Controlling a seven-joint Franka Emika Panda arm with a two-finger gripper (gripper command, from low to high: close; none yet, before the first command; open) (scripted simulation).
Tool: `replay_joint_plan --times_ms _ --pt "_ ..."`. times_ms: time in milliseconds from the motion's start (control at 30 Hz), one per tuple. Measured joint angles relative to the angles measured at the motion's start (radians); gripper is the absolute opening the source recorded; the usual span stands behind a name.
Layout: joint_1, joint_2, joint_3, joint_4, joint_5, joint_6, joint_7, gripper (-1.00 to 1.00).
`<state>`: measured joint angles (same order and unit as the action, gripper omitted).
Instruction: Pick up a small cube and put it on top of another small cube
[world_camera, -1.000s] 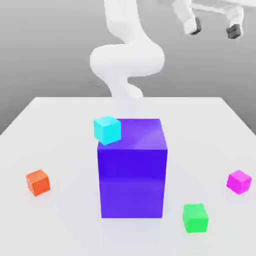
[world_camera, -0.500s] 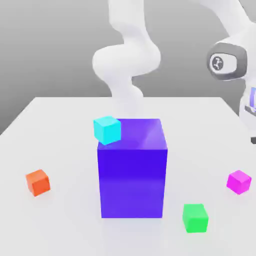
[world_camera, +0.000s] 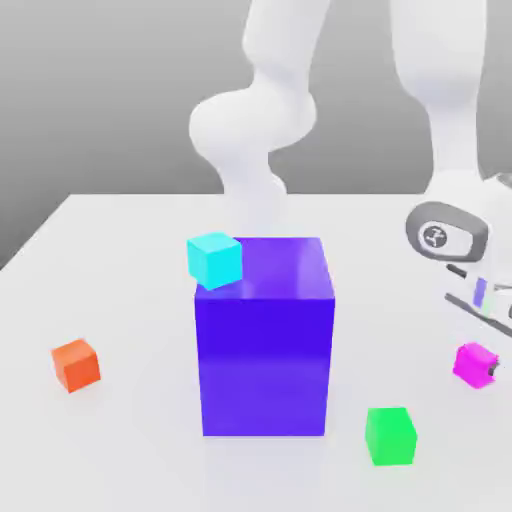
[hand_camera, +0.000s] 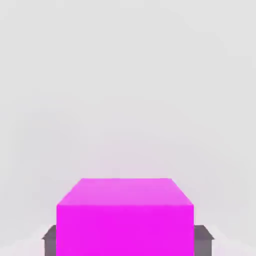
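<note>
The small cube (world_camera: 470, 361), bright magenta-pink, rests on the white table near the exterior view's right edge. My gripper (world_camera: 480, 366) has come down over it, with the white hand and wrist just above it. In the hand view the small cube (hand_camera: 125, 215) sits between the two grey fingertips (hand_camera: 49, 239), which press against its opposite sides, so my gripper (hand_camera: 125, 241) is shut on it. The cube still touches the table. Other small cubes lie around: a cyan cube (world_camera: 214, 259), a green cube (world_camera: 390, 435) and an orange cube (world_camera: 76, 364).
A big blue-purple block (world_camera: 265, 340) stands mid-table, with the cyan cube perched on its top corner toward the exterior view's left. The green cube lies in front of the block, to the right; the orange cube lies far left. The arm's white base rises behind the block.
The hand has swung down from the upper right to the magenta cube on the table. Its fingers, open before, have closed on the cube. The other cubes have not moved.
</note>
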<state>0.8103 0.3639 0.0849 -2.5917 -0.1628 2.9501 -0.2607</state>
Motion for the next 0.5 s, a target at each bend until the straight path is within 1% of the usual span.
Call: replay_joint_plan --times_ms 67,133,267,400,500 --pt "0.0 0.001 0.0 0.0 -0.001 0.001 0.0 -1.0" --pt "-0.016 -0.053 0.02 -0.011 0.017 -0.042 -0.015 -1.0" --pt "-0.047 -0.189 0.053 -0.038 0.086 -0.15 -0.064 -1.0" --pt "-0.15 -0.26 -0.038 -0.031 0.128 -0.224 -0.071 -1.0" --pt "-0.28 -0.305 -0.107 -0.023 0.15 -0.276 -0.068 -1.0"
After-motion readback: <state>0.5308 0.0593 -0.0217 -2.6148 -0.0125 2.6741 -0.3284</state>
